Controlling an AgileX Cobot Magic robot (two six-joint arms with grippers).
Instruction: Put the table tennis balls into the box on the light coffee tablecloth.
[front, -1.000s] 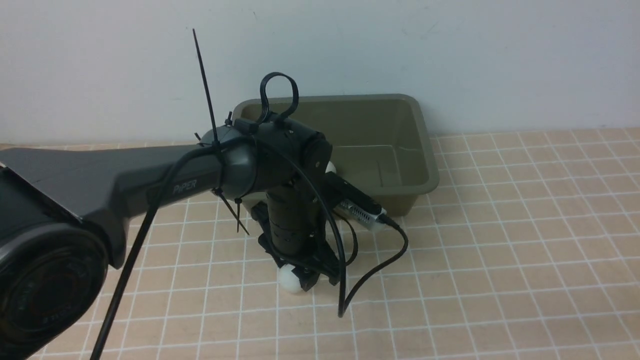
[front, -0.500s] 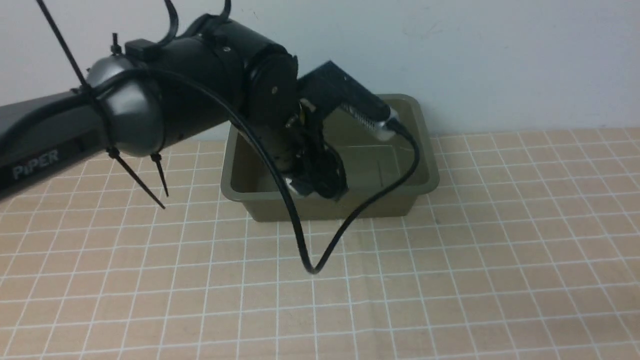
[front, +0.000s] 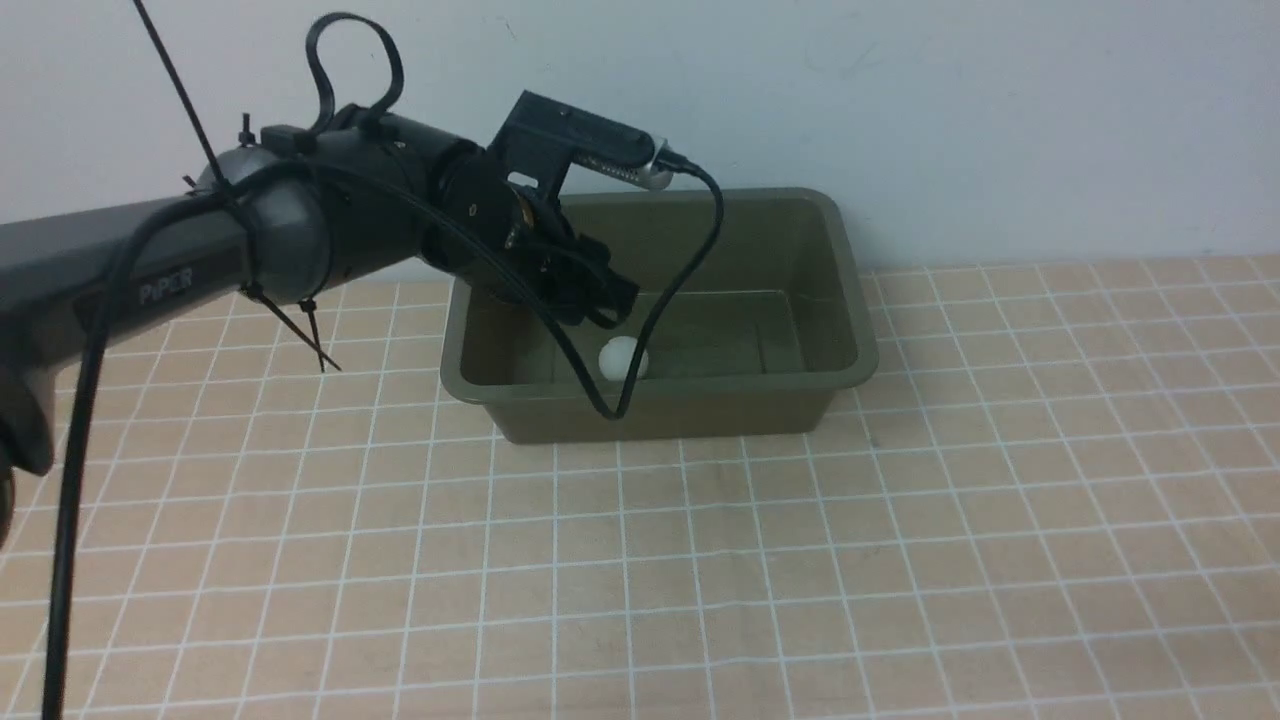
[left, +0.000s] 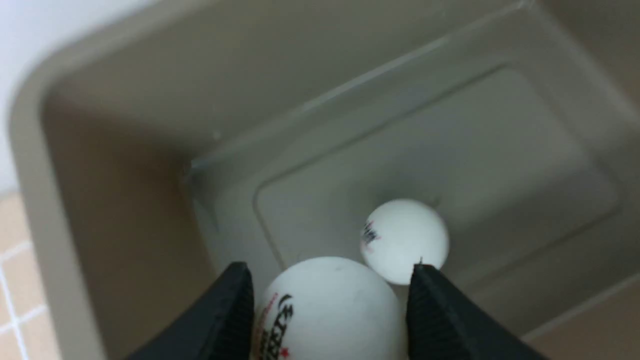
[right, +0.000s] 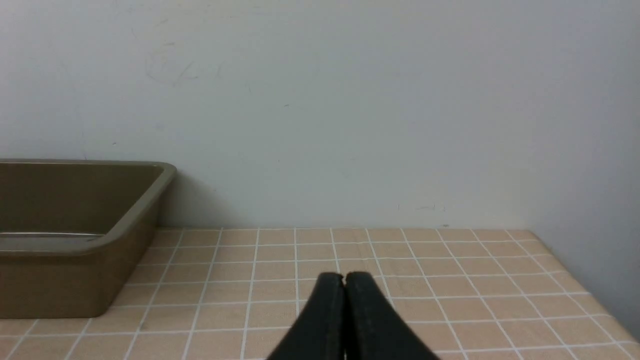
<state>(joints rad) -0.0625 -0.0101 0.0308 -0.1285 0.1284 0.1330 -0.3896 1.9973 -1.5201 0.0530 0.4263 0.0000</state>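
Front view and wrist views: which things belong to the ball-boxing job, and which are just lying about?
Job: box; tablecloth; loose ball on the box floor; held ball in the left claw, above the box.

Just there: right claw, shut and empty, off beside the box; cable; wall.

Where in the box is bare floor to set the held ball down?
Bare: the floor of the box between the resting ball and the right wall. Crowded: the left part, where the left hand holds the second ball near the resting one.
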